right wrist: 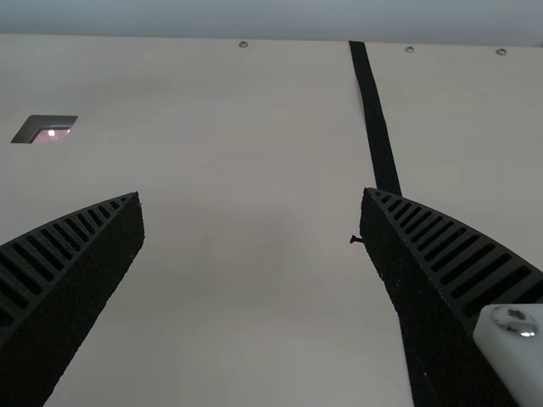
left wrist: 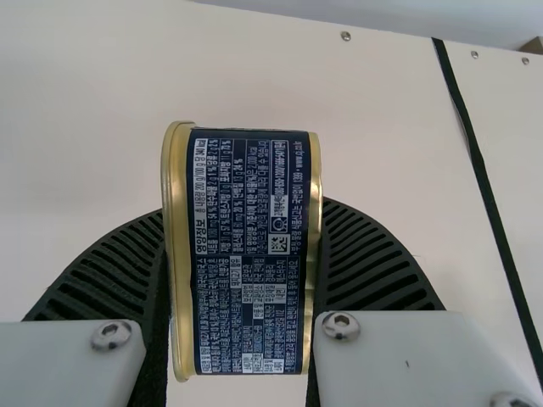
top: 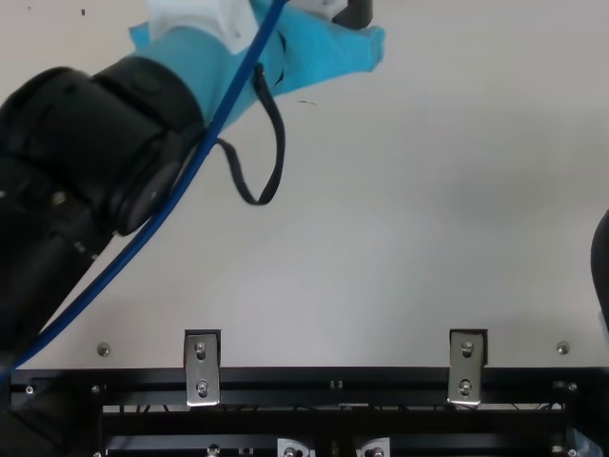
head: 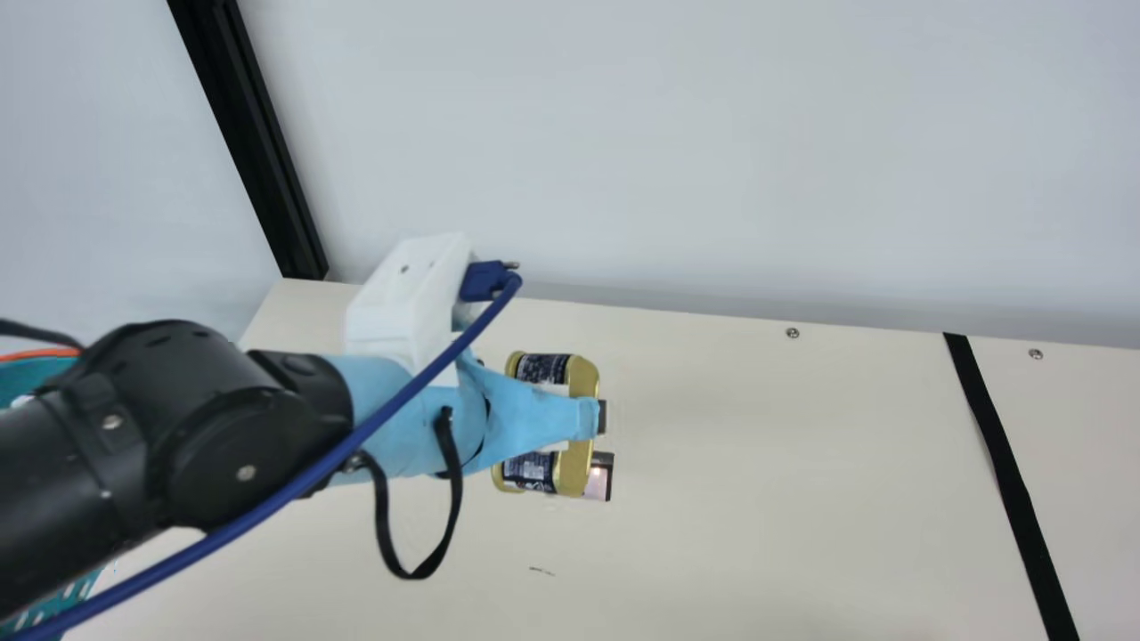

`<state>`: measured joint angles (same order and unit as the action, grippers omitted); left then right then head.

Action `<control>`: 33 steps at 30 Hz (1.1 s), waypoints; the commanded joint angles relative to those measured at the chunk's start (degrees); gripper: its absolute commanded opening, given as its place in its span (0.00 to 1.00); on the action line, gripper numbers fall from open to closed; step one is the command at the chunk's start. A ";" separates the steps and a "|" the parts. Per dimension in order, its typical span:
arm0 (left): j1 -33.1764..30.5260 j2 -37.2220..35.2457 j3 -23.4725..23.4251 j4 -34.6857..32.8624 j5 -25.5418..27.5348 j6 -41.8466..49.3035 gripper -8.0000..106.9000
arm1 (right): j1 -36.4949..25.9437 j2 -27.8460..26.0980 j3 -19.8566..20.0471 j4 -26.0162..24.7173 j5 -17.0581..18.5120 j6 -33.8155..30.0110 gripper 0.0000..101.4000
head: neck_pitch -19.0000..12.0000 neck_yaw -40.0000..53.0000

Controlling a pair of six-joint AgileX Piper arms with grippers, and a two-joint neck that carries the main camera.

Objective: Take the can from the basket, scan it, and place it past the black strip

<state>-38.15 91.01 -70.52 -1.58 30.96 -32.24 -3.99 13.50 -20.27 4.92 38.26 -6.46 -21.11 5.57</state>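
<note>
Left wrist view: your left fingers pinch the can | main view: held near the scanner window, probably so its code can be read | your right fingers spread apart

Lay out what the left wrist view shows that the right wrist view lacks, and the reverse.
Left wrist view: the gold-rimmed can, dark label facing the camera, gripped by the left hand.
Right wrist view: the open right hand and a dark-framed window with a pinkish glow.
Both: the black strip, the cream table and the wall behind.
</note>
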 commanded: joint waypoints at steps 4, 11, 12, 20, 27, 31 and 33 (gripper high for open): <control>-0.50 2.08 1.50 1.34 -7.46 -1.48 0.16 | 0.00 0.00 0.00 0.00 0.00 0.00 1.00 | -1.59 -0.45; -0.74 4.57 4.46 3.27 -18.11 -3.61 0.16 | 0.00 0.00 0.00 0.00 0.00 0.00 1.00 | -1.59 -0.45; -0.66 4.92 4.86 4.00 -19.54 -4.05 0.16 | 0.00 0.00 0.00 0.00 0.00 0.00 1.00 | -1.59 -0.45; 0.85 7.27 6.45 12.15 -26.67 -7.60 0.16 | 0.00 0.00 0.00 0.00 0.00 0.00 1.00 | -1.59 -0.45; 0.79 7.30 6.38 12.13 -26.53 -7.67 0.16 | 0.00 0.00 0.00 0.00 0.00 0.00 1.00 | -1.59 -0.45; 1.07 7.32 6.26 10.72 -26.45 -5.88 0.16 | 0.00 0.00 0.00 0.00 0.00 0.00 1.00 | -1.59 -0.45; 1.52 7.47 6.31 10.28 -27.01 -4.89 0.16 | 0.00 0.00 0.00 0.00 0.00 0.00 1.00 | -1.59 -0.45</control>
<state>-36.82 98.42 -64.14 9.19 4.31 -38.20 -3.99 13.50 -20.27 4.92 38.26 -6.46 -21.11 5.57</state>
